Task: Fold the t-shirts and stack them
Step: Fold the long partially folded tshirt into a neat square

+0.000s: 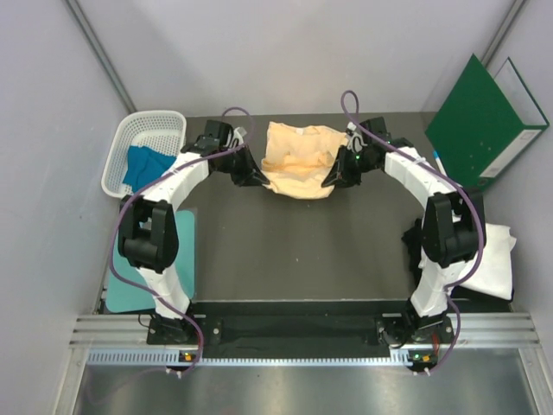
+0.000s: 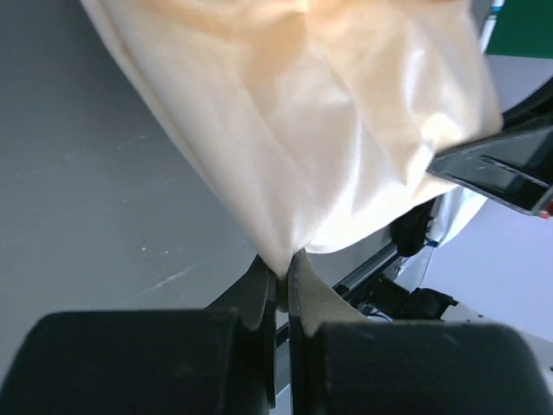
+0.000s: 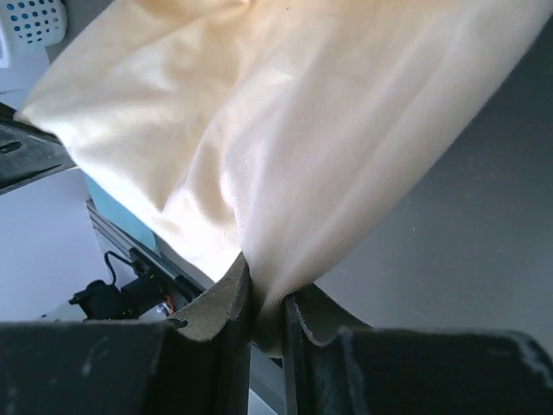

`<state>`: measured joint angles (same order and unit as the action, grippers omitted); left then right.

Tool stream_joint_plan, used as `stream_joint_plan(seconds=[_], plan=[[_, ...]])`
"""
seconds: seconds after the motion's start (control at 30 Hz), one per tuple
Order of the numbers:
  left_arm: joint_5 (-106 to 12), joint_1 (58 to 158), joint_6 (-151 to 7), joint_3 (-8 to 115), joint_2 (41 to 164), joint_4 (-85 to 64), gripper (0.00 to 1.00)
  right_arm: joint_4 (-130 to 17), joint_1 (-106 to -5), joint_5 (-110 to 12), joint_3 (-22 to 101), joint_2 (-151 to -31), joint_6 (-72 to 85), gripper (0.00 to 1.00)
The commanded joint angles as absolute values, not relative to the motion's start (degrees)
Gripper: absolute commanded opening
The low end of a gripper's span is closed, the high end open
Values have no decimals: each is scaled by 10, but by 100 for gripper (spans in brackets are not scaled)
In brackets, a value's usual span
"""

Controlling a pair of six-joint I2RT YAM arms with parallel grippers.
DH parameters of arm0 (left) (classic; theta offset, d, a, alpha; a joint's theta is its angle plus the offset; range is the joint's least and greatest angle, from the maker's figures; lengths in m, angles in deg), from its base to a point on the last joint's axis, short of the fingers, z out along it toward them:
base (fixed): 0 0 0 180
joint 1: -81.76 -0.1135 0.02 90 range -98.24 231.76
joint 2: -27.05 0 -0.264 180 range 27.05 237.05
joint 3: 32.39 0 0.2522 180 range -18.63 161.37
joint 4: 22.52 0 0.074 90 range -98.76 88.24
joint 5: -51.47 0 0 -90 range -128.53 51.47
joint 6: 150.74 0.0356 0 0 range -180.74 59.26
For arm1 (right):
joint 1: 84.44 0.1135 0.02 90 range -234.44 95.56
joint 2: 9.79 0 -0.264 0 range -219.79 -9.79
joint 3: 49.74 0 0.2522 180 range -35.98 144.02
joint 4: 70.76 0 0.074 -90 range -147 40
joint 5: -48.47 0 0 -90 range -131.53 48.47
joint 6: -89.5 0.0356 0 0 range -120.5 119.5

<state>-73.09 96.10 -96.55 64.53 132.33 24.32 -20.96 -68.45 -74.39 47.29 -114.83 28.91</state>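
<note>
Dark grey matte table (image 1: 294,251), boxed in by plain pale walls (image 1: 285,52), with a ribbed metal rail (image 1: 302,330) along the near edge where the two arms are bolted. A white perforated plastic basket (image 1: 149,131) sits at the far left corner with a crumpled blue shirt (image 1: 145,166) in it. A stiff green folder (image 1: 479,121) leans at the far right. A white shirt (image 1: 497,259) lies in a flat-ish heap at the right edge, and a smooth teal sheet (image 1: 130,281) lies flat on the left, by the left arm's base.

The peach shirt (image 1: 300,160) is at the far middle of the table, bunched and slung between the two grippers. It's soft, slightly shiny cloth with long folds fanning out from each pinch point, and its near edge sags in a curve. I can't tell if its far part touches the table.

Both arms reach forward with elbows out to the sides and forearms angled in toward the middle, pretty much mirror images. The left gripper (image 2: 283,272) has its jaws pinched nearly together on a tuck of the shirt's left edge. The right gripper (image 3: 263,298) is the same on the right edge, clamped tight with cloth squeezed between its padded fingers (image 3: 226,298).
</note>
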Motion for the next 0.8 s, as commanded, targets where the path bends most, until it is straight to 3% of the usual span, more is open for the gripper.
stream_joint_plan(seconds=[0.0,0.5,0.77], plan=[[-722,961,-942,685,1299,270,0,-165,-684,-755,505,-1137,265,10],[-706,962,-894,749,1291,344,0,-138,-684,-791,481,-1117,263,11],[-666,962,-881,764,1281,290,0,-133,-701,-804,506,-1117,249,12]])
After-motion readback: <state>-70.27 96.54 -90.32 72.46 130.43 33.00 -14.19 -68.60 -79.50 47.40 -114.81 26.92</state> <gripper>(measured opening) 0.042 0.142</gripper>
